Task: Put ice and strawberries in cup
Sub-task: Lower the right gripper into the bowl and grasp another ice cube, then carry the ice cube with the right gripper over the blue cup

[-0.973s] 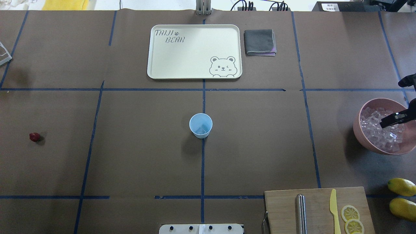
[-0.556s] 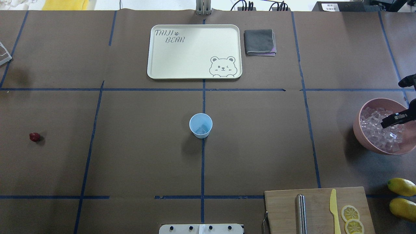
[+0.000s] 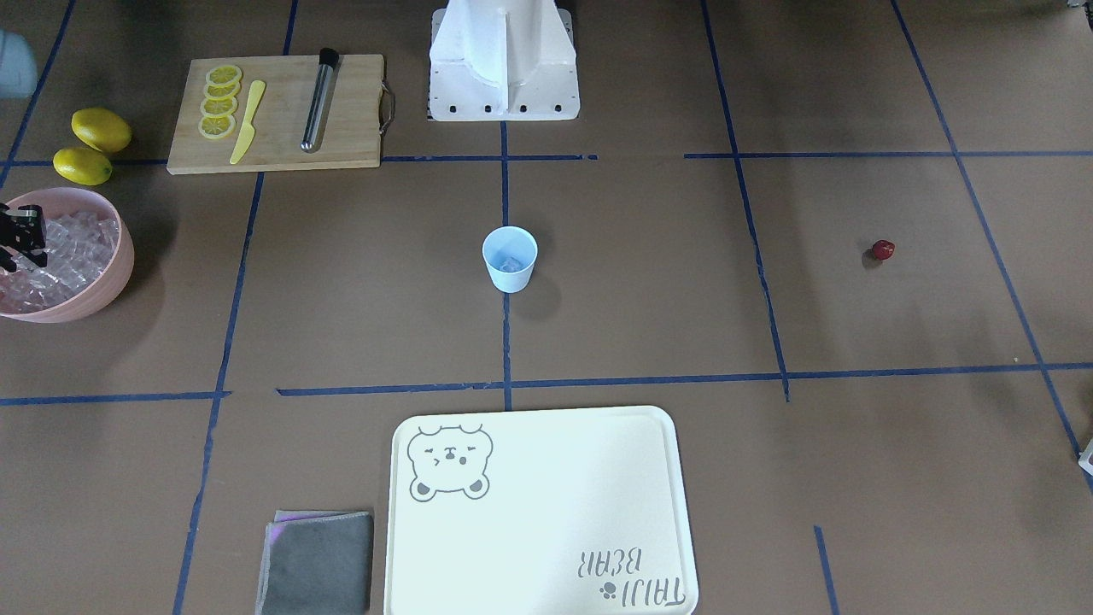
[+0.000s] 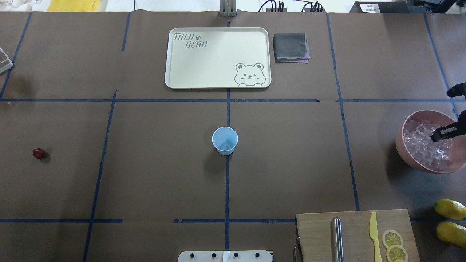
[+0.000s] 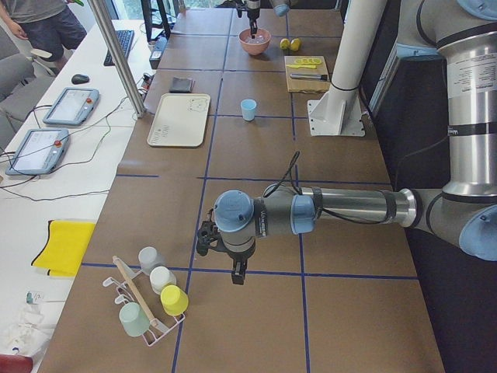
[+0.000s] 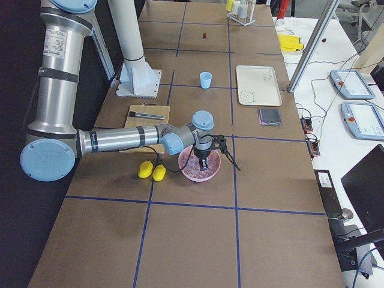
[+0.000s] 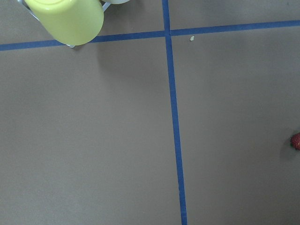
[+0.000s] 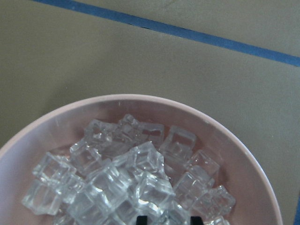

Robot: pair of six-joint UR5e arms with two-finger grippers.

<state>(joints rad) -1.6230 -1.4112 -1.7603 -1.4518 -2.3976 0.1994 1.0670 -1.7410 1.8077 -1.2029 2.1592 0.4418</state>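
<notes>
The pale blue cup (image 4: pixel 225 140) stands upright at the table's middle, with clear ice (image 3: pixel 511 265) showing in its bottom. The pink bowl (image 4: pixel 404 131) at the right edge is full of ice cubes (image 4: pixel 418 145). My right gripper (image 4: pixel 438 135) hangs over the bowl; in the right wrist view its two fingertips (image 8: pixel 140 219) stand apart, down among the cubes (image 8: pixel 136 173), so it is open. The dark red strawberry (image 4: pixel 38 153) lies alone far left, and also shows in the left wrist view (image 7: pixel 296 140). My left gripper (image 5: pixel 237 272) shows only in the exterior left view; I cannot tell its state.
A cream bear tray (image 4: pixel 218 58) and a folded grey cloth (image 4: pixel 291 47) lie at the far side. A wooden board (image 4: pixel 316 233) holds a metal rod, a yellow knife and lemon slices. Two lemons (image 4: pixel 449 209) lie beside it. A rack of cups (image 5: pixel 147 303) stands near the left arm.
My right gripper has shifted slightly toward the right edge and back a little from over the ice in the bowl. Nothing else has moved.
</notes>
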